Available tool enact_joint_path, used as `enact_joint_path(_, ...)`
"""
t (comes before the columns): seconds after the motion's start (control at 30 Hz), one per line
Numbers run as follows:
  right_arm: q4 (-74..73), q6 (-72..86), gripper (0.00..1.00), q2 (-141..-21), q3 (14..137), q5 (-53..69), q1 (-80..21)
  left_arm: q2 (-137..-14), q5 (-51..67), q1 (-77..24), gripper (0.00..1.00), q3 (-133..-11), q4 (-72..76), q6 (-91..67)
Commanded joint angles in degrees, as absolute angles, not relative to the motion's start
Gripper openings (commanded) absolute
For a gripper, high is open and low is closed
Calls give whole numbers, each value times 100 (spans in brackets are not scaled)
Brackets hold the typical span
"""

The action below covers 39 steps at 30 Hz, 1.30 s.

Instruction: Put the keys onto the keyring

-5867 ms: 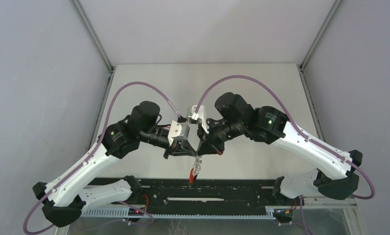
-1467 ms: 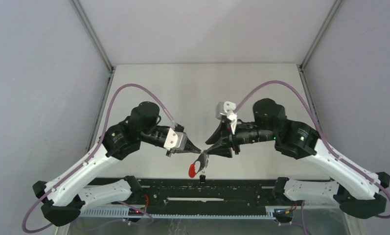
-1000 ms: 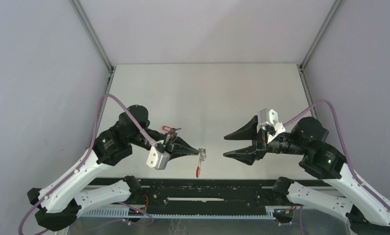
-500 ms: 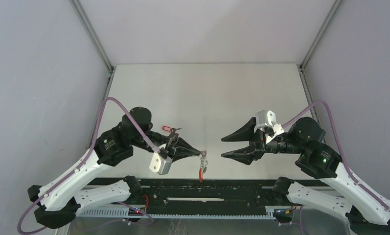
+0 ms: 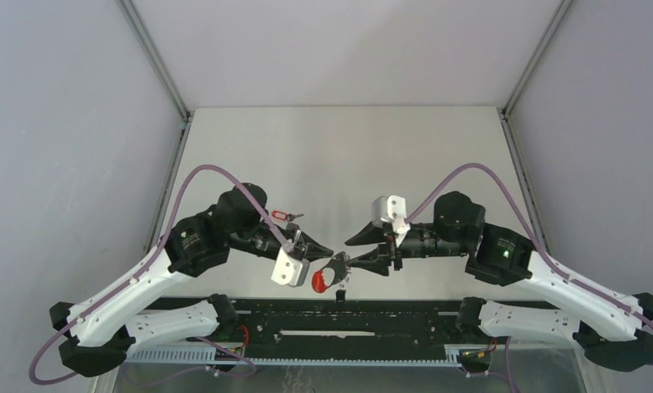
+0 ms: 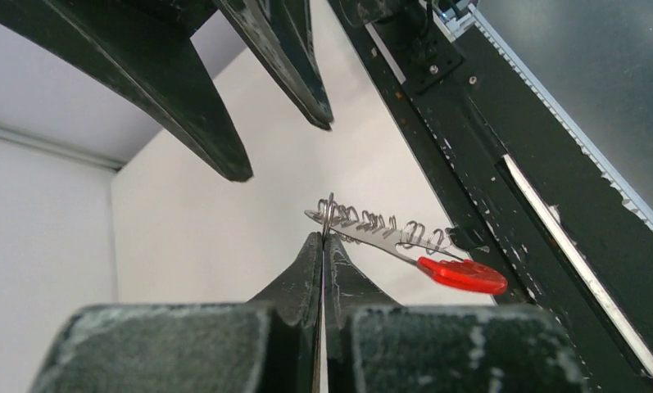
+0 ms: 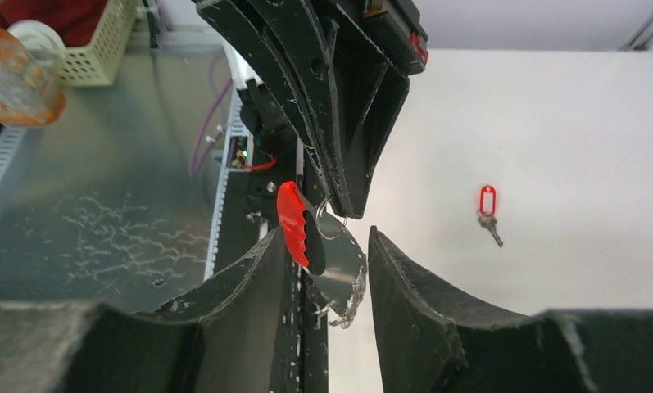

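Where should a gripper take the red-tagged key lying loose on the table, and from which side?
By its red tag, from straight above. The key lies flat on the table, apart from the keyring the left gripper pinches, so no side approach gets under it. The oblong tag looks its bulkiest part; span the narrow width. The thin metal blade would probably slip.
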<state>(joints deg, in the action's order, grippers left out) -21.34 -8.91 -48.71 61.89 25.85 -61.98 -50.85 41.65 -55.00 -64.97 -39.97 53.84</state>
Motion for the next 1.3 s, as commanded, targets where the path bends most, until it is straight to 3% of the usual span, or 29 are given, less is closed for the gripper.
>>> enact_joint_path(0.0, -2367, -1334, 49, -5074, 6531, 2029, -6431, -5125, 3811, -5555, 0, -6767, -4145, 5116)
enact_joint_path(0.37, -2540, -1463, 45, -5561, 6730, 1684, -6720, -5184, 3427, -5555, 0, -6730, -3982, 4156)
enact_joint_path(1.13, -3122, -1463, 21, -6204, 7221, 1406, -6804, -5220, 3630, -5546, 0, -6990, -3826, 3247)
enact_joint_path(1.2, -3217, -1472, 14, -6279, 7288, 1341, -6803, -5212, 3621, -5546, 0, -7021, -3820, 3213)
enact_joint_path(1.27, -3263, -1483, 0, -6310, 7343, 1281, -6803, -5210, 3645, -5546, 0, -7048, -3842, 3191)
